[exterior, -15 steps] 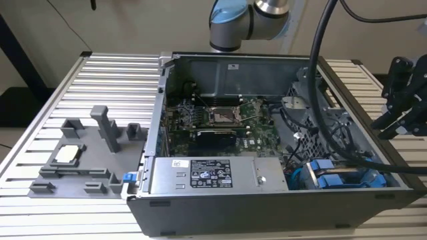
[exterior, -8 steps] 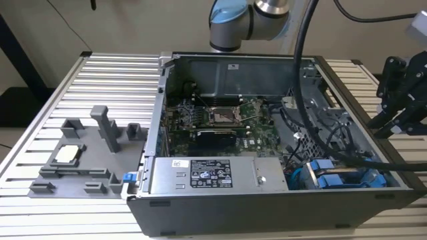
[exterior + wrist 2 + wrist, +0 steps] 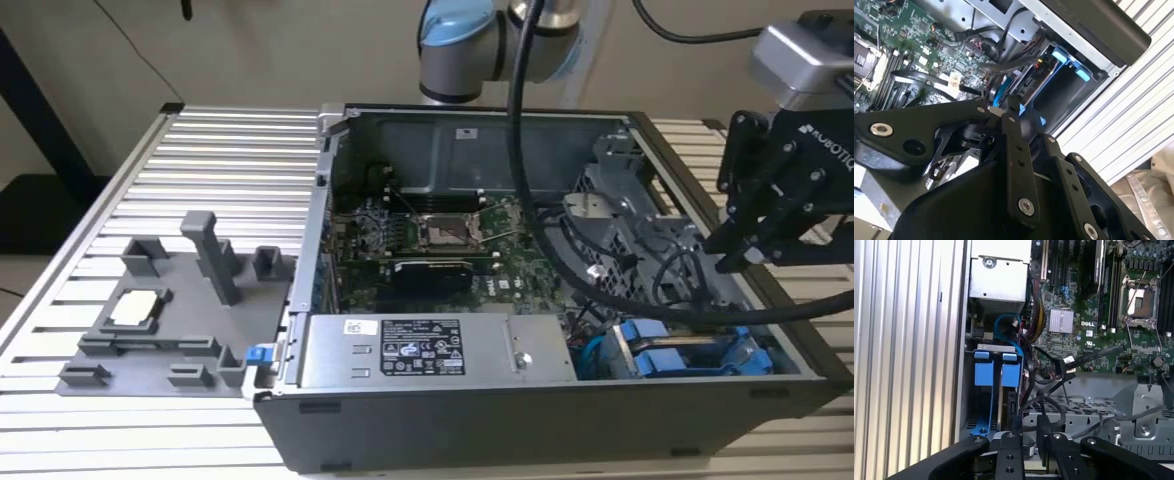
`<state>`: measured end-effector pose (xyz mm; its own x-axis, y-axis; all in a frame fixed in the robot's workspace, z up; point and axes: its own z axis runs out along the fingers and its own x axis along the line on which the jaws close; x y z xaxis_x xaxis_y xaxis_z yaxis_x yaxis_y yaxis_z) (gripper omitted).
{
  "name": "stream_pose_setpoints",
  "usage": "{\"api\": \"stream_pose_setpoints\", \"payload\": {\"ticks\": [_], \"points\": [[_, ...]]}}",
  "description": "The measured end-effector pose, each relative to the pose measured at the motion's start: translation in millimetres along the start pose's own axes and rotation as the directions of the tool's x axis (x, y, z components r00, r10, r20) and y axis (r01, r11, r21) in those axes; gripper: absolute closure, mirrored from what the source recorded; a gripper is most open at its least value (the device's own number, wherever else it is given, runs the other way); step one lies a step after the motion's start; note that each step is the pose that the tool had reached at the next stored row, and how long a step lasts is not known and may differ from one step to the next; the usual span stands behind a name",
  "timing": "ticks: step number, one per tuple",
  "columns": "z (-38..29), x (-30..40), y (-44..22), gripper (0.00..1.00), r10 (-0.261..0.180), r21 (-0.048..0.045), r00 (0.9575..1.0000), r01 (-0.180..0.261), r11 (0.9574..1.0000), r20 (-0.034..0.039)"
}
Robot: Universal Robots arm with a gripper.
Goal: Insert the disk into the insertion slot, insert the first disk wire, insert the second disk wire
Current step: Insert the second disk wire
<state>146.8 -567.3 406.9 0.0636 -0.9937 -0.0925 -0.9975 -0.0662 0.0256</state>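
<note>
Hanging over the open computer case [image 3: 534, 405] in the exterior view, the jaws are slightly open with nothing between them, and the disk [image 3: 663, 360] sits in its slot below them. In the second wrist view the disk lies beyond the jaws, beside black wires [image 3: 1009, 62]. In the first wrist view it stands in the bay ahead of them.

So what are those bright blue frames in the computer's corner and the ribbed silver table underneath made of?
The bright blue frames look like moulded plastic: even saturated colour, soft sheen, rounded clip tabs. The ribbed silver table looks like bare metal, probably aluminium: straight parallel grooves with a dull grey shine, though the exact metal can't be told.
</note>
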Motion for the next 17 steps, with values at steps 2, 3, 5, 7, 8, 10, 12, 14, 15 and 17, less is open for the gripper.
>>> {"api": "stream_pose_setpoints", "payload": {"ticks": [2,3,5,7,8,10,12,14,15,17], "points": [[1.3,-3.4,7.2,0.73,0.000,0.0052,1.0000,0.000,1.0000,-0.0003],[2.1,-5.4,10.7,0.73,-0.001,0.0071,1.0000,0.001,1.0000,-0.0004],[3.9,-9.6,17.2,0.73,-0.001,0.0117,1.0000,0.001,0.9999,-0.0007],[6.1,-13.8,23.3,0.73,-0.002,0.0186,1.0000,0.002,0.9998,-0.0012],[7.4,-16.0,26.3,0.73,-0.002,0.0228,1.0000,0.002,0.9997,-0.0014],[9.9,-20.2,32.3,0.73,-0.003,0.0325,1.0000,0.003,0.9995,-0.0022],[12.3,-23.9,38.6,0.73,-0.004,0.0433,1.0000,0.004,0.9991,-0.0029],[14.3,-26.3,45.4,0.73,-0.005,0.0591,1.0000,0.005,0.9982,-0.0040],[15.3,-26.8,48.0,0.73,-0.006,0.0672,1.0000,0.006,0.9977,-0.0046],[17.6,-27.3,51.2,0.73,-0.009,0.0811,0.9999,0.010,0.9967,-0.0056]]}}
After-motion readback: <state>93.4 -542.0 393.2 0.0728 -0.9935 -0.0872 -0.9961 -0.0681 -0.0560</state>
